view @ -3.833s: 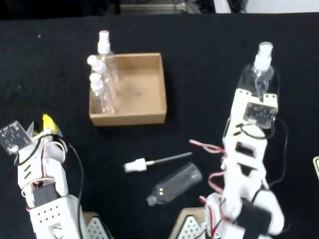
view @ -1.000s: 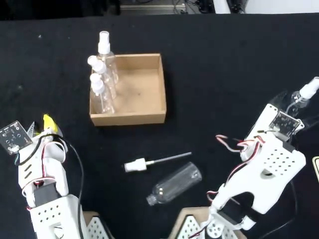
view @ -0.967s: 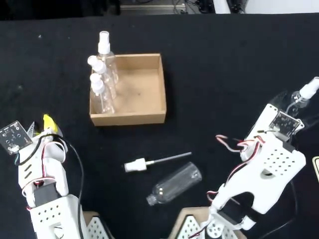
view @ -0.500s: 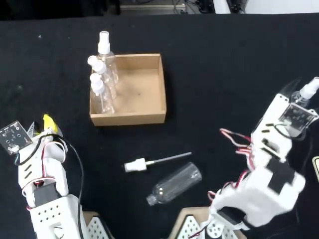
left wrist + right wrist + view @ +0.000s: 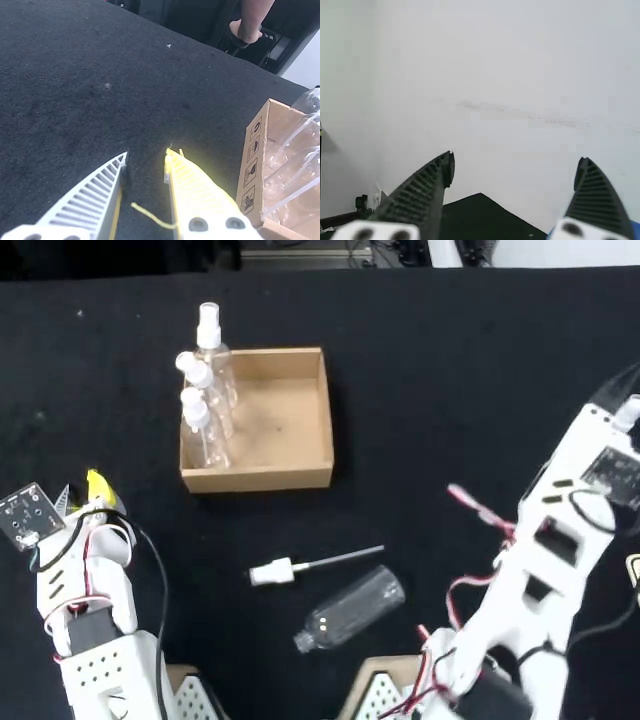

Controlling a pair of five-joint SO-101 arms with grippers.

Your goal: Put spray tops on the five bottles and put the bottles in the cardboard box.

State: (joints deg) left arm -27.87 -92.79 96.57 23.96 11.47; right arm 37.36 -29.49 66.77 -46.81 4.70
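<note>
**Right pincer wide open and empty; one bottle and one spray top still loose**

The right arm (image 5: pixel 560 530) stands tall at the right edge of the surface (image 5: pixel 420 370). On its wrist camera I see the right pincer (image 5: pixel 516 162) with fingers spread wide and nothing between them. It's aimed at a pale wall (image 5: pixel 510 75). In the high view a small white bit (image 5: pixel 630 412) sits by the arm's far end, at the right edge. I can't tell what it is.

The left arm (image 5: pixel 85 590) is at near left. The left pincer (image 5: pixel 146 156) is open a little, its white and yellow fingers close together but not touching. It grips nothing and hangs over bare surface, to the left of and nearer than the cardboard box (image 5: pixel 290 410).

The cardboard box sits far, left of centre. Three topped bottles (image 5: pixel 205 440) stand upright inside it in a row along its left wall. The left wrist camera catches their clear bodies above one box corner.

A loose spray top (image 5: pixel 272 572) lies on the surface near centre, with its dip tube (image 5: pixel 345 558) pointing right. Just nearer than it, a bare bottle (image 5: pixel 352 610) lies on its side with its neck toward near left. It's close to the tube and looks apart from it. Both lie nearer than the box, between the two arms.
</note>
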